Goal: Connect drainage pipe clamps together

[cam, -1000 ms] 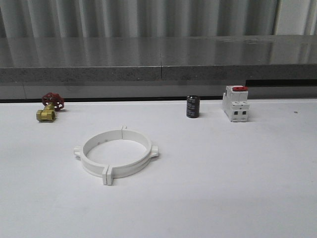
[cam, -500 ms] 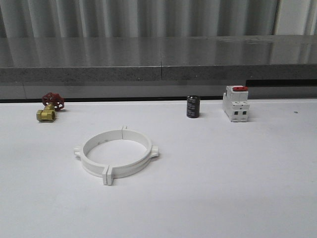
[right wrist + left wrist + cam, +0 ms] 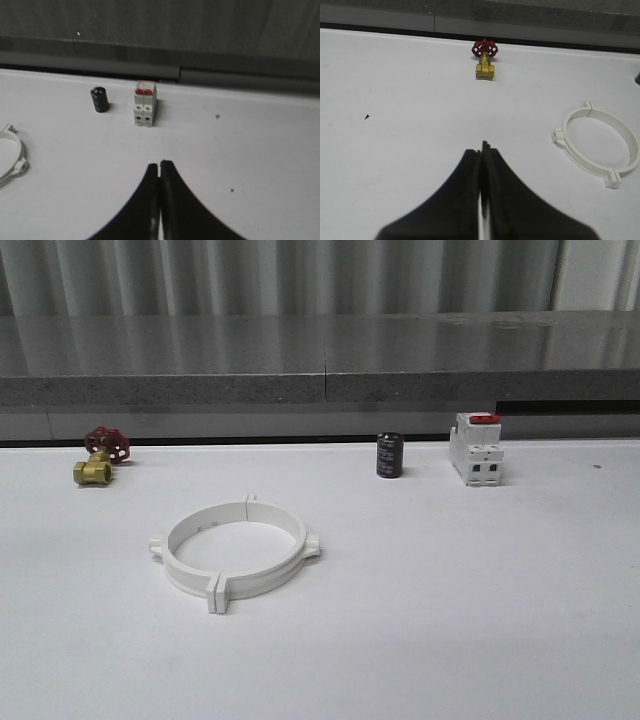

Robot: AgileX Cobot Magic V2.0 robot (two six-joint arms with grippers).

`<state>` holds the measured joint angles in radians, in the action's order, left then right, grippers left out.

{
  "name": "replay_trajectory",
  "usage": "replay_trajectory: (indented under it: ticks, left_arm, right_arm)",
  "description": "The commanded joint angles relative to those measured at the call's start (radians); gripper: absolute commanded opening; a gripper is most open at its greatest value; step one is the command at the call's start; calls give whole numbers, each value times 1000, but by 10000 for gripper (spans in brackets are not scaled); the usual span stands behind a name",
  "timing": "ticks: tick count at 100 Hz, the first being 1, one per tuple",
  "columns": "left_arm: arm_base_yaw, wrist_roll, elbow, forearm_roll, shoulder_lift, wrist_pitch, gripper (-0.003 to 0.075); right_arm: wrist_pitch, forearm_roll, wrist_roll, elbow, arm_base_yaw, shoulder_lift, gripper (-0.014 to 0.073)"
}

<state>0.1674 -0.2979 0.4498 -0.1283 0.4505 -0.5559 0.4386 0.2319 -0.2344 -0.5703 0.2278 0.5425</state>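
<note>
**Clamps sitting as one ring, both grippers closed on nothing**

The drainage pipe clamps (image 3: 234, 551) lie flat on the white table (image 3: 450, 620), lower left of centre in the front view, end tabs meeting so they form a ring. Left gripper (image 3: 481, 150) and right gripper (image 3: 159, 165) both have fingers pressed together, holding nothing, well apart from the ring. Brass valve (image 3: 98, 458) upper left; capacitor (image 3: 389, 455) and breaker (image 3: 476, 448) upper right.

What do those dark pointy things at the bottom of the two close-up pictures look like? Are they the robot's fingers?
Yes. The left gripper and the right gripper each have two plain black fingers. Each finger is broad at the base, curves inward and narrows to a slim tip, so a pair looks like a pointed beak. Their surface is matte and dark, with no markings or cables to be seen on them.
</note>
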Motion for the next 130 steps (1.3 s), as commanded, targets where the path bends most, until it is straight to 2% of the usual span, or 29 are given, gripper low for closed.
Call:
replay_trajectory:
  ticks: [1, 18, 31, 52, 67, 82, 130]
  left_arm:
    - [-2, 2, 27, 2, 4, 75, -20]
    - [-2, 2, 27, 2, 4, 75, -20]
    - [-2, 2, 27, 2, 4, 75, -20]
    - [-2, 2, 27, 2, 4, 75, -20]
    - [-2, 2, 27, 2, 4, 75, -20]
    - [-2, 2, 27, 2, 4, 73, -20]
    - [-2, 2, 27, 2, 4, 72, -21]
  right_arm:
    - [-181, -48, 130, 53, -20, -82, -67]
    - [-285, -196, 279, 194, -136, -255, -67]
    - [-418, -206, 279, 312, -211, -341, -67]
    - [-584, -206, 244, 508, -221, -483, -67]
    - [-568, -206, 207, 581, -222, -575, -67]
    - [-517, -206, 204, 579, -226, -573, -67]
    - [-513, -206, 204, 579, -226, -573, -67]
